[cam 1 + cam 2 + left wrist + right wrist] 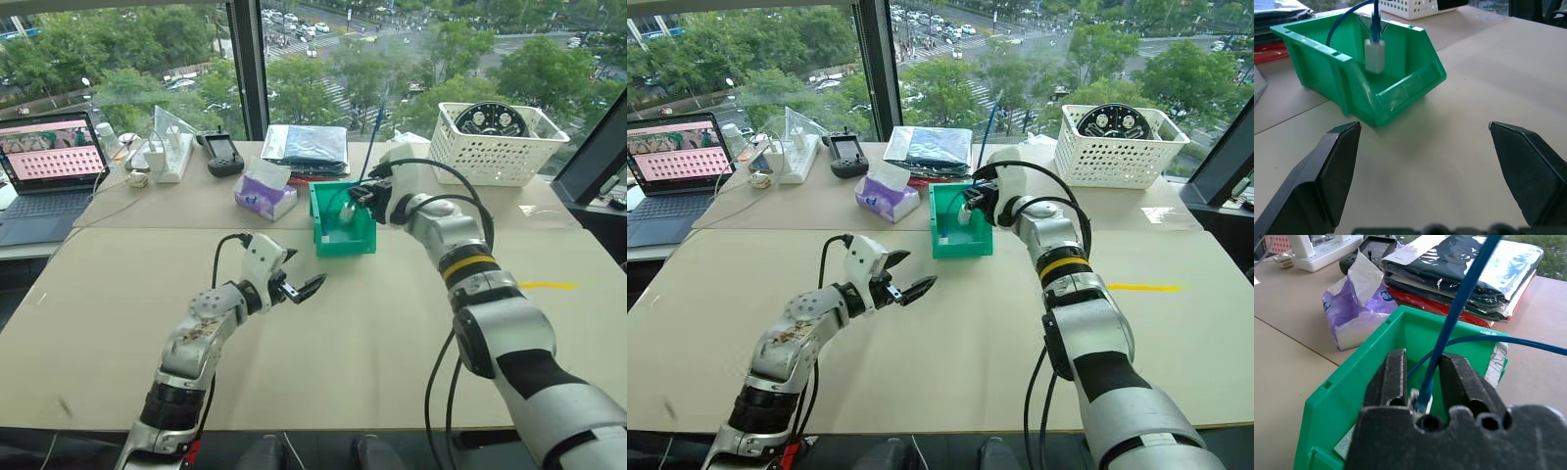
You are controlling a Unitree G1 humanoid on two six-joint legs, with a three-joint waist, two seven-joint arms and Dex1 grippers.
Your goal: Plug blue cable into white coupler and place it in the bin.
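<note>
The scene is lit brightly and evenly by daylight from the large window (323, 69) behind the counter (372, 323). Only soft, faint shadows are cast, such as the one beneath the green bin (1400, 88). Pale reflections are seen on the window glass. In the left wrist view the near black fingers (1327, 176) are slightly blurred, and in the right wrist view the close foreground is soft.

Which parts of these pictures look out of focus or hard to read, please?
Left wrist view: the left gripper's fingers loom soft-edged up close; the bin, the white coupler and the blue cable read clearly. Right wrist view: the right gripper is dark and grainy, with the cable running between its fingers. Eye views: daylight through the window, soft shadows.
</note>
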